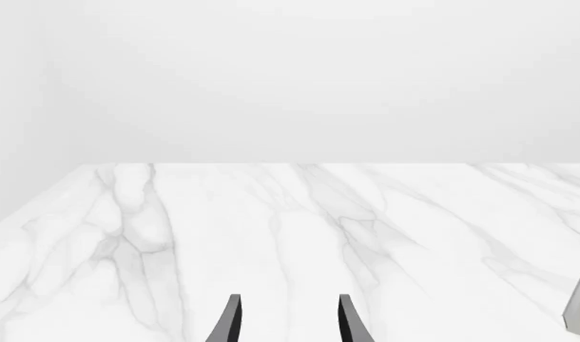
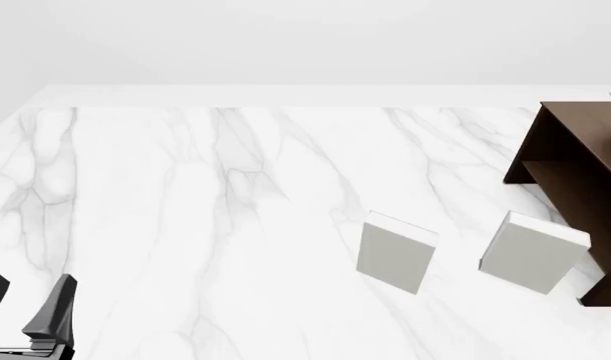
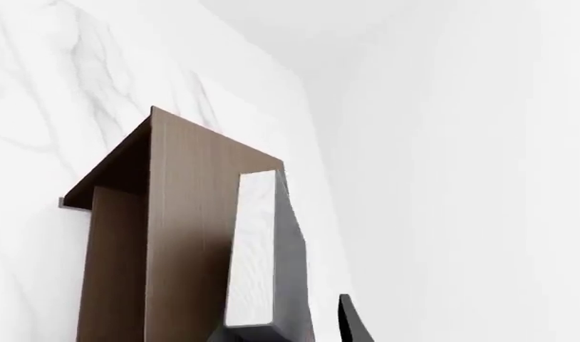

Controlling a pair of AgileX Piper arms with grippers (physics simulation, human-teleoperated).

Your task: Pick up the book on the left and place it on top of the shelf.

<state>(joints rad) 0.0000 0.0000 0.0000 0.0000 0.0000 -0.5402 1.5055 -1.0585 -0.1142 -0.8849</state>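
Sitting on the shelf (image 3: pixel 176 214) top, the book (image 3: pixel 256 249) runs lengthwise from right jaws, grip untellable; left jaws spread, empty, well apart.

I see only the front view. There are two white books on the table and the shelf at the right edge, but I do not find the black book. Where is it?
Observer: The right wrist view shows the black book standing over the flat top of the shelf, with its white page edges toward the camera.
Operator: Is it gripped now?
Observer: One finger of the right hand shows with a gap from the book. The other finger is hidden.
Operator: And the other arm?
Observer: In the left wrist view, the left hand is open over the bare table, with nothing between its fingers.
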